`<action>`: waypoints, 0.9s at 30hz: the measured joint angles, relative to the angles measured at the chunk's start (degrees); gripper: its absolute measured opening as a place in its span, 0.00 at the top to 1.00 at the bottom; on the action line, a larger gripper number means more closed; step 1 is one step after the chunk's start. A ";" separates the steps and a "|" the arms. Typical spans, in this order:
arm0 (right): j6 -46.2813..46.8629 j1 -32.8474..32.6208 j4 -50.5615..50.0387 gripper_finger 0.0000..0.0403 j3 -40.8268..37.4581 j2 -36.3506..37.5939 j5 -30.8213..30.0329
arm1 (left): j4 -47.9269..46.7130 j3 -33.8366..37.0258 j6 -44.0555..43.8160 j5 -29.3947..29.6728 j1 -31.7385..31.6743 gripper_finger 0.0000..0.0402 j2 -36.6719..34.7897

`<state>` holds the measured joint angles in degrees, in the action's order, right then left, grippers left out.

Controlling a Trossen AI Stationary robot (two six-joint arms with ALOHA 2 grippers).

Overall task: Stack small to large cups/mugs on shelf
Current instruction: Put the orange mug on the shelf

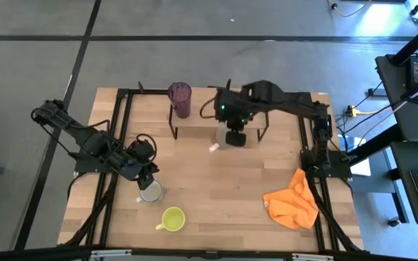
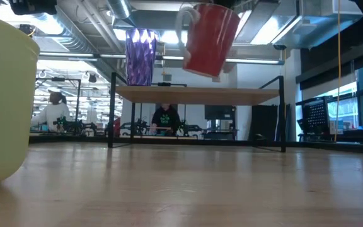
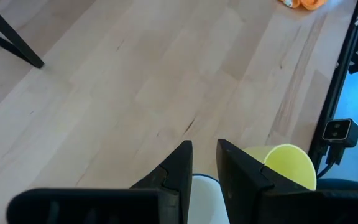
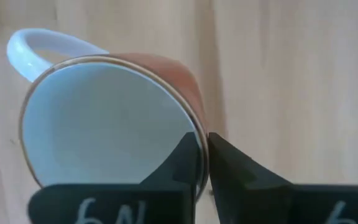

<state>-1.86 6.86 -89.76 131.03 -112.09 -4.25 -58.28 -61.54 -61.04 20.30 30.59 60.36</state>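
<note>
right gripper (image 4: pixel 202 163) pinched on red mug (image 2: pixel 210 38) rim, mug tilted above shelf (image 2: pixel 197 95) | purple tumbler (image 2: pixel 140 57) on shelf | left gripper (image 3: pixel 205 165) fingers narrowly apart in the air above white mug (image 1: pixel 151 192), beside yellow mug (image 1: pixel 173 218)

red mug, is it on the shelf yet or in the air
In the air: the red mug hangs tilted above the shelf, its rim pinched by the right pincer.

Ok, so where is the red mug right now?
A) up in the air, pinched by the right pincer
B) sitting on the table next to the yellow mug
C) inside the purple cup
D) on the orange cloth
A: the right pincer is shut on the rim of the red mug, which hangs tilted above the shelf.
</note>
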 joint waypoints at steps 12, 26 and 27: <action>-4.88 8.61 4.07 0.95 0.56 -0.04 -5.43 | 0.04 0.00 -2.99 -0.02 -0.26 0.83 0.00; -2.01 19.50 4.03 0.94 -0.22 -0.07 -1.80 | 0.25 0.00 -3.23 0.65 -3.03 0.83 0.00; -1.38 20.01 3.48 0.94 -0.22 -0.07 -1.77 | 0.25 0.00 -3.01 0.65 -3.24 0.83 0.00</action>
<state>-3.24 26.86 -86.28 130.80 -112.16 -6.01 -58.03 -61.54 -64.04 20.95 27.35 60.36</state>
